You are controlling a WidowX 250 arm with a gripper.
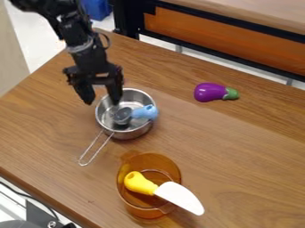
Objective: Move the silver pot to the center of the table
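Pot (pixel 136 132) rests beneath gripper (pixel 102 100), jaws wide apart at its far left rim

Nearest the camera, an amber bowl (pixel 169 167) stands on the wooden table (pixel 238 138). A toy knife (pixel 174 194) lies across it, yellow grip over the bowl and white blade sticking out past the right rim. Just beyond is the pot, silver and upright, left of the middle of the camera view, its wire handle (pixel 84 164) pointing toward the near left. A blue-handled utensil (pixel 143 112) leans inside.

The gripper hangs over the pot's far left side, nothing held — one finger outside the rim, the other above the opening. Whether either touches the metal, I cannot tell. Farther off to the right, a purple eggplant (pixel 209 92) lies on its side — green end to the right.
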